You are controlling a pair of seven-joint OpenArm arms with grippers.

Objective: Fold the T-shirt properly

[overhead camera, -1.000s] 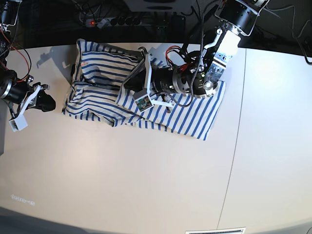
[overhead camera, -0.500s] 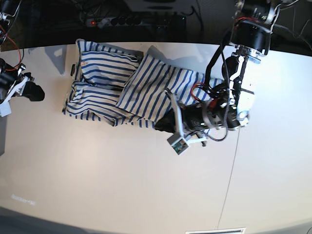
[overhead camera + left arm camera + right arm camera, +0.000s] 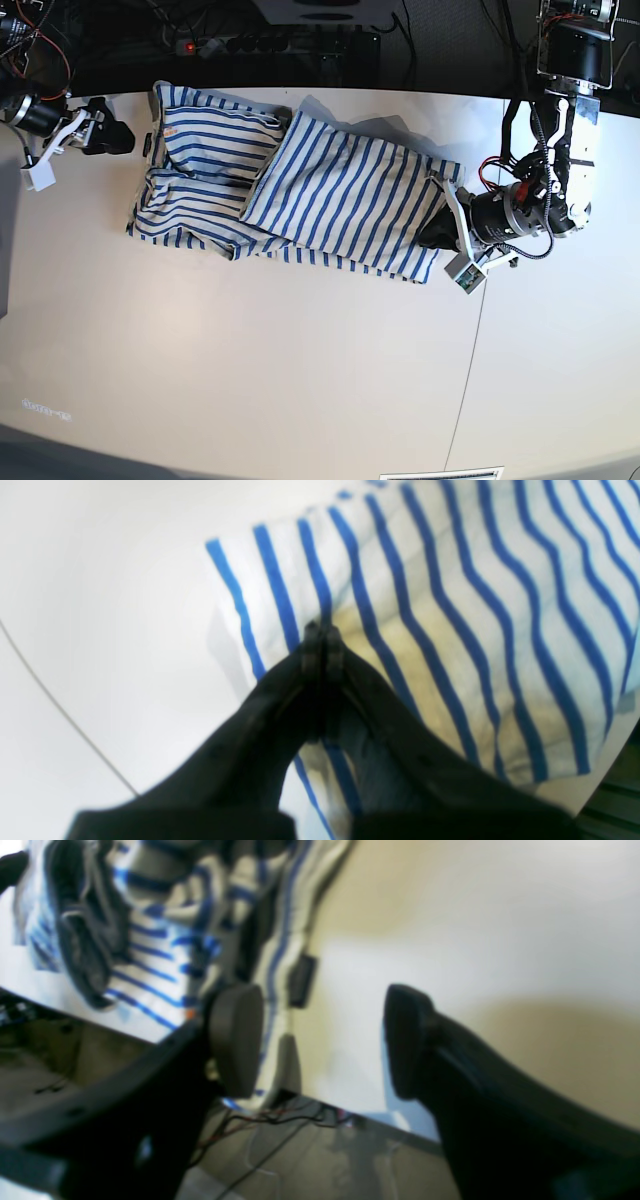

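The T-shirt, white with blue stripes, lies partly folded on the white table, with one flap laid over its right half. My left gripper is at the shirt's right edge. In the left wrist view it is shut, its tips hovering above the striped fabric, and I see no cloth pinched between them. My right gripper hovers just left of the shirt's back-left corner. It stands open and empty, with the shirt and its dark label beyond it.
A power strip and cables lie in the dark strip behind the table's back edge. A thin seam runs across the tabletop on the right. The left arm's body stands over the table's right side.
My left arm swept with its gripper shut from the middle of the shirt to its right edge. My right arm moved to the back-left corner and its gripper opened.
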